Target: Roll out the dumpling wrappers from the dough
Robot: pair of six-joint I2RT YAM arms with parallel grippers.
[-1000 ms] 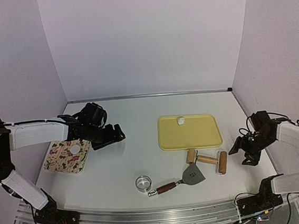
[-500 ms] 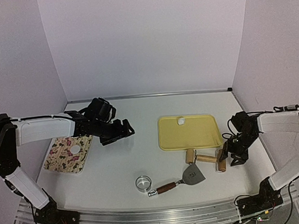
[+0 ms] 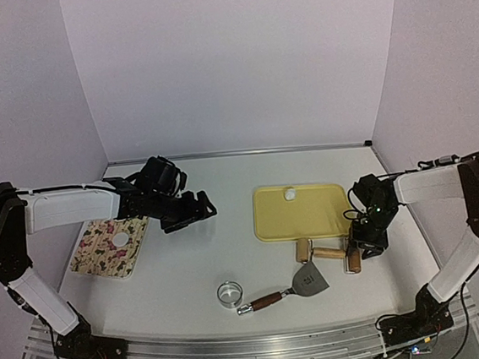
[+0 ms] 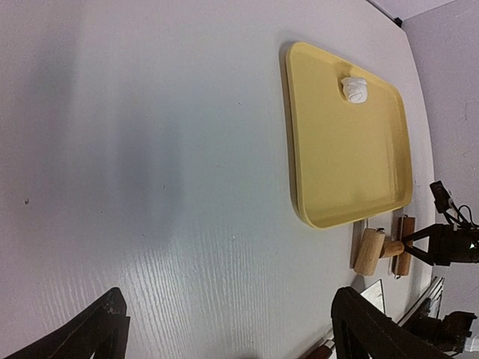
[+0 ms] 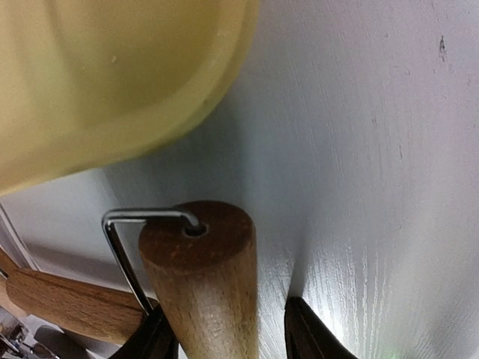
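Observation:
One thin white dumpling wrapper lies on a floral mat at the left. A small white dough lump sits at the far edge of the yellow tray; it also shows in the left wrist view. A wooden roller lies just in front of the tray. My right gripper is down over the roller's right-hand wooden cylinder. Its jaws straddle it, with a gap on one side. My left gripper hovers wide open and empty over bare table between mat and tray.
A shiny metal ring cutter stands near the front middle. A scraper with a wooden handle lies beside it, just in front of the roller. The tray's near rim is close to my right fingers.
My right gripper has moved left from the table's right edge onto the roller's right cylinder. My left gripper has moved right, away from the floral mat, and then held still.

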